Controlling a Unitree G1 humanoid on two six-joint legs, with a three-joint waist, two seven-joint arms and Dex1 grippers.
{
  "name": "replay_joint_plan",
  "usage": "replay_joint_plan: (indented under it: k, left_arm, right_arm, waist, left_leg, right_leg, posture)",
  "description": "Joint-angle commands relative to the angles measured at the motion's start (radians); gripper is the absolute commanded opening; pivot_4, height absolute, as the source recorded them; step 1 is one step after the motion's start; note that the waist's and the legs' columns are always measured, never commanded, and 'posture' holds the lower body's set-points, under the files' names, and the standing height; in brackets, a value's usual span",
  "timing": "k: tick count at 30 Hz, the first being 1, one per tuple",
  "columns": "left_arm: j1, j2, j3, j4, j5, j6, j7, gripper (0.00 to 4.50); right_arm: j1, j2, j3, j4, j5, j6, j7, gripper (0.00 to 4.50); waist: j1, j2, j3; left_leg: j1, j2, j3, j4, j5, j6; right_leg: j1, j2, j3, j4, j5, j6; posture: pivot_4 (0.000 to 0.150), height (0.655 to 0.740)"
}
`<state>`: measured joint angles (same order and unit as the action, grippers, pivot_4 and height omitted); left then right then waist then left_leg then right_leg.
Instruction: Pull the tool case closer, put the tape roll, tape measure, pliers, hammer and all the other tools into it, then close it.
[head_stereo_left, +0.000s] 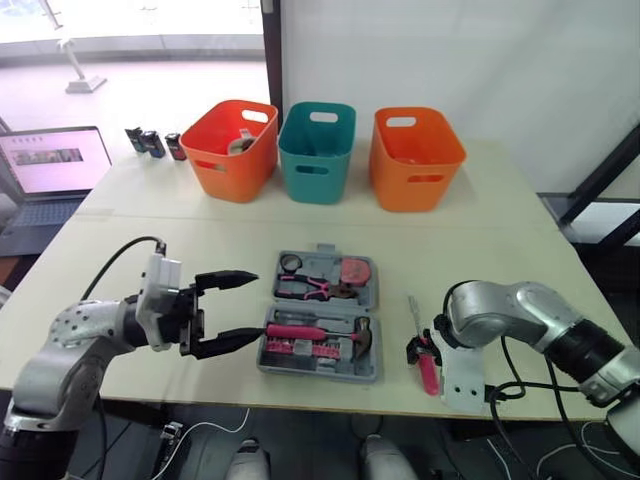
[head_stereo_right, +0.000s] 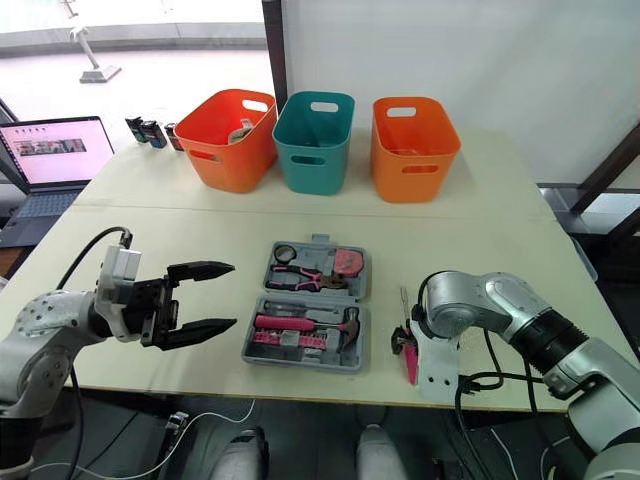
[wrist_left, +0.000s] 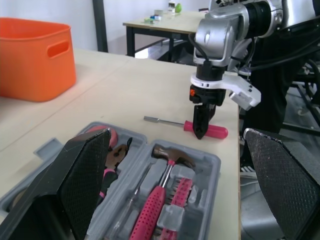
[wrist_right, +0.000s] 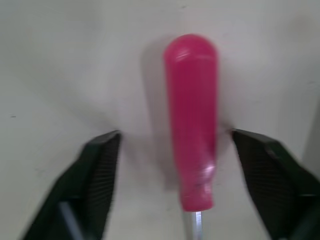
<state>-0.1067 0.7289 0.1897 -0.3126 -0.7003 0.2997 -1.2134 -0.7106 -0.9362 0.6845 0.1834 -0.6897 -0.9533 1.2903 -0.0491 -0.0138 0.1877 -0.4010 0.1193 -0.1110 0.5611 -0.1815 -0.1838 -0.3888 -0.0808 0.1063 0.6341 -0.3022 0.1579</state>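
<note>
Hovering our right gripper (wrist_right: 175, 136) wide open astride the pink screwdriver (wrist_left: 212, 131), gripping nothing; our left gripper (head_stereo_left: 258, 303) gapes empty beside the open tool case (head_stereo_left: 300, 368).

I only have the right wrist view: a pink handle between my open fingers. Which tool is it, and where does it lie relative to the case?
Observer: It's the screwdriver, lying on the table to the right of the open tool case, apart from it.
Operator: Which way does its shaft point?
Observer: Away from the robot, toward the far side where the rightmost orange basket stands.
Operator: Is the left arm near my path to the case?
Observer: No. The left gripper hovers open at the case's left side.
</note>
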Motion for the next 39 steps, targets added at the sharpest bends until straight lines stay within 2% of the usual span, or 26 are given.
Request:
replay_joint_plan:
  k: [1,3,5,12,14,16,19,21,22,24,25,27,29,31,34,36,39]
  left_arm:
    - [0.007,0.01,0.034,-0.038,-0.019,-0.004,0.01,4.5]
    - [0.008,0.009,0.034,-0.039,-0.019,-0.004,0.012,4.5]
    - [0.009,0.009,0.034,-0.041,-0.019,-0.003,0.014,4.5]
    - [0.0,0.006,0.023,-0.032,-0.016,-0.002,0.015,4.5]
    - [-0.006,0.005,0.019,-0.023,-0.014,-0.003,0.011,4.5]
    - [-0.013,0.003,0.014,-0.012,-0.01,-0.004,0.009,4.5]
    - [-0.022,-0.001,0.007,-0.004,-0.007,-0.006,0.008,4.5]
    - [-0.027,-0.005,0.0,-0.001,-0.005,-0.007,0.008,4.5]
    - [-0.027,-0.006,-0.002,0.0,-0.006,-0.008,0.008,4.5]
    - [-0.034,-0.01,-0.012,0.005,-0.004,-0.009,0.006,4.5]
    - [-0.035,-0.01,-0.014,0.006,-0.005,-0.009,0.005,4.5]
    - [-0.04,-0.012,-0.021,0.009,-0.005,-0.01,0.001,4.5]
    - [-0.044,-0.014,-0.024,0.012,-0.005,-0.009,-0.002,4.5]
    - [-0.046,-0.017,-0.028,0.014,-0.002,-0.011,-0.004,4.5]
    - [-0.045,-0.019,-0.029,0.013,0.0,-0.01,-0.007,4.5]
    - [-0.044,-0.018,-0.028,0.011,-0.001,-0.008,-0.009,4.5]
    - [-0.044,-0.012,-0.023,0.011,-0.005,-0.004,-0.009,4.5]
  right_arm:
    - [-0.033,0.042,0.008,0.078,-0.07,-0.009,-0.064,1.7]
    - [-0.057,0.052,0.011,0.116,-0.094,-0.024,-0.085,0.73]
    - [-0.071,0.058,0.011,0.137,-0.101,-0.033,-0.098,0.68]
    - [-0.109,0.044,-0.037,0.15,-0.041,-0.016,-0.126,0.68]
    - [-0.117,0.019,-0.098,0.12,0.092,0.118,-0.04,0.68]
    - [-0.085,0.032,-0.194,0.019,0.29,0.408,0.07,0.68]
    - [-0.053,0.043,-0.293,-0.161,0.494,0.835,0.209,0.68]
    - [-0.073,0.041,-0.341,-0.274,0.548,1.178,0.271,0.68]
    - [-0.083,0.037,-0.347,-0.308,0.552,1.277,0.28,0.68]
    - [-0.182,0.051,-0.309,-0.321,0.549,1.75,0.3,0.68]
    - [-0.219,0.055,-0.286,-0.328,0.557,1.919,0.302,0.68]
    - [-0.285,0.076,-0.246,-0.28,0.59,2.173,0.269,0.68]
    - [-0.328,0.082,-0.21,-0.248,0.685,2.403,0.26,0.68]
    - [-0.36,0.136,-0.22,-0.108,0.749,2.543,0.191,0.68]
    - [-0.42,0.251,-0.285,0.248,0.773,2.568,-0.001,0.68]
    - [-0.45,0.3,-0.345,0.398,0.773,2.568,-0.133,0.68]
    - [-0.416,0.368,-0.516,0.487,0.708,2.568,-0.381,0.68]
  waist:
    - [-0.006,-0.002,0.0]
    - [-0.011,-0.003,0.0]
    - [-0.018,-0.005,0.0]
    - [-0.02,-0.004,0.0]
    - [-0.019,-0.001,0.003]
    - [-0.017,0.002,0.005]
    - [-0.012,0.002,0.005]
    - [-0.007,0.002,0.005]
    - [-0.002,0.002,0.005]
    - [0.003,0.003,0.005]
    - [0.005,0.003,0.005]
    - [0.007,0.003,0.005]
    - [0.01,0.002,0.005]
    - [0.011,0.002,0.004]
    - [0.004,0.001,0.004]
    - [0.004,0.002,0.004]
    - [0.005,0.001,0.004]
  left_leg:
    - [0.002,0.0,0.0,0.0,0.0,0.0]
    - [0.005,0.0,0.0,0.0,0.001,-0.001]
    - [0.01,0.0,0.0,0.0,0.001,-0.001]
    - [0.01,0.0,0.0,-0.001,0.001,-0.001]
    - [0.01,0.0,0.0,-0.001,0.001,-0.001]
    - [0.009,0.0,0.0,-0.001,0.001,-0.001]
    - [0.009,0.0,0.0,-0.001,0.0,0.0]
    - [0.009,0.0,0.0,-0.001,0.0,0.0]
    - [0.008,0.0,0.0,-0.001,0.0,0.001]
    - [0.008,0.0,0.0,-0.001,0.0,0.001]
    - [0.006,0.0,0.0,-0.001,0.0,0.001]
    - [-0.001,0.0,0.0,0.0,0.001,-0.001]
    - [-0.007,0.0,-0.001,0.003,0.001,-0.001]
    - [-0.007,0.0,-0.001,0.003,0.001,-0.001]
    - [-0.008,0.0,-0.001,0.004,0.001,0.0]
    - [-0.009,0.0,-0.001,0.004,0.001,0.0]
    - [-0.011,0.0,-0.001,0.002,0.001,0.0]
  right_leg:
    - [0.001,0.0,0.0,0.0,0.001,-0.001]
    - [0.005,0.0,0.0,0.0,0.001,-0.002]
    - [0.009,0.0,0.0,0.0,0.001,-0.002]
    - [0.01,0.0,0.001,0.0,0.001,-0.001]
    - [0.01,0.0,0.001,0.0,0.001,-0.001]
    - [0.01,0.0,0.001,0.0,0.001,-0.001]
    - [0.009,0.0,0.001,0.001,0.0,0.001]
    - [0.009,0.0,0.001,0.001,0.001,0.003]
    - [0.009,0.0,0.001,0.001,0.001,0.003]
    - [0.007,0.0,0.001,0.001,0.0,0.001]
    - [0.006,0.0,0.001,0.001,0.0,0.0]
    - [-0.003,0.0,0.001,0.004,0.001,-0.001]
    - [-0.01,0.0,0.001,0.009,0.0,-0.001]
    - [-0.011,0.0,0.001,0.01,0.0,0.0]
    - [-0.012,0.0,0.001,0.011,0.0,0.0]
    - [-0.014,0.0,0.001,0.012,0.0,0.0]
    - [-0.017,0.001,0.001,0.014,0.002,0.004]
  posture:
    - [0.15,0.74]
    - [0.15,0.74]
    - [0.15,0.74]
    - [0.15,0.74]
    - [0.15,0.74]
    - [0.15,0.74]
    - [0.15,0.74]
    - [0.15,0.74]
    - [0.15,0.74]
    - [0.15,0.74]
    - [0.15,0.74]
    - [0.15,0.74]
    - [0.15,0.74]
    - [0.15,0.74]
    - [0.15,0.74]
    - [0.15,0.74]
    - [0.15,0.74]
